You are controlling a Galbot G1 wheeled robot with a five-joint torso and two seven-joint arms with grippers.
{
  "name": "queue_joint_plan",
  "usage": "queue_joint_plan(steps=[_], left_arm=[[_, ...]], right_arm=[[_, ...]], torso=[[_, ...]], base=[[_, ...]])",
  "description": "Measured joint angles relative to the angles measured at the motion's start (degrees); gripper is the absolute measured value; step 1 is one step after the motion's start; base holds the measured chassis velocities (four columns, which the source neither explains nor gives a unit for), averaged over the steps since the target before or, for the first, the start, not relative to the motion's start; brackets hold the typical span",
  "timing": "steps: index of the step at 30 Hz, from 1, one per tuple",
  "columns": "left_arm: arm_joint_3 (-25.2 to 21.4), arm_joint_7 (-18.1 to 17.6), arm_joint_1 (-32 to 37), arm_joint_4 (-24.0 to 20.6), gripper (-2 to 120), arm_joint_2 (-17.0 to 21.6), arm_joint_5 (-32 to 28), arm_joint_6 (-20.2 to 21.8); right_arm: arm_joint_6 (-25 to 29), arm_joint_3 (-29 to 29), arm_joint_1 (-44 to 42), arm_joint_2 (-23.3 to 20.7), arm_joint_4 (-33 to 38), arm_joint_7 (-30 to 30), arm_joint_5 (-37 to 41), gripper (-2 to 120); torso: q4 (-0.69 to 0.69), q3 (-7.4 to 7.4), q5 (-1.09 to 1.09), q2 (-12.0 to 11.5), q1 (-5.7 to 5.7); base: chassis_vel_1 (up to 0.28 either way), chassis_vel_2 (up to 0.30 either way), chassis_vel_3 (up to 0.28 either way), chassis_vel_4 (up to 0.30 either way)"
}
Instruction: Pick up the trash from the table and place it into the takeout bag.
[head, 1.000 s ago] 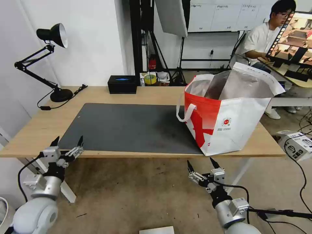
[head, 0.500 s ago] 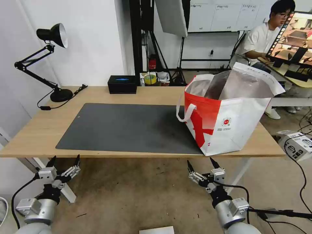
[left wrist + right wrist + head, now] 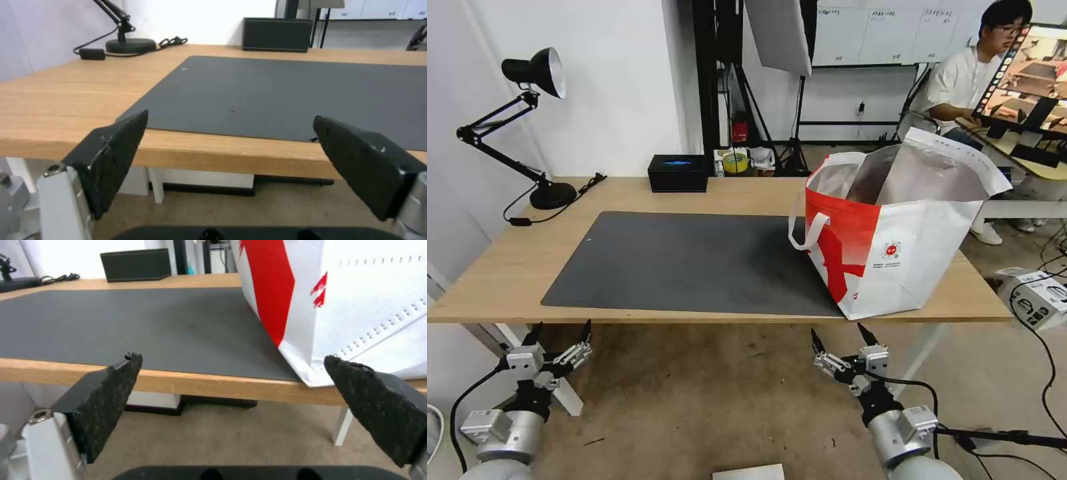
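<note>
The light-wood table (image 3: 507,267) carries a large dark grey mat (image 3: 694,260) across its middle. On the right part of the table stands the red-and-white takeout bag (image 3: 894,253), upright with its mouth open, its silver foil lining showing and one white loop handle hanging on its left side. Its near corner rests on the right end of the mat, close to the table's near edge, as the right wrist view confirms. Whether any trash lies inside the bag cannot be told.

The left gripper (image 3: 560,329) is held level in front of the table's near left edge, its two fingers spread wide apart and holding nothing; in the left wrist view its black pads (image 3: 118,150) frame the table edge and the mat beyond. The right gripper (image 3: 839,337) is likewise held level before the near edge, just in front of the bag, fingers spread and empty.

At the far edge sits a black box with a blue top (image 3: 678,173), and at the far left a black desk lamp (image 3: 537,73) with its cord.
</note>
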Motion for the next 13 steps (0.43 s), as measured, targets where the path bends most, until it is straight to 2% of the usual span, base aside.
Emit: queue_joint_plan(steps=[13], left_arm=[[0.1,0.0,-0.1,0.0,100,0.1,0.0,0.0]], right_arm=[[0.0,0.0,0.0,0.0,0.0,0.0,0.0,100]], torso=[[0.0,0.0,0.0,0.0,0.0]], base=[[0.0,0.0,0.0,0.0]])
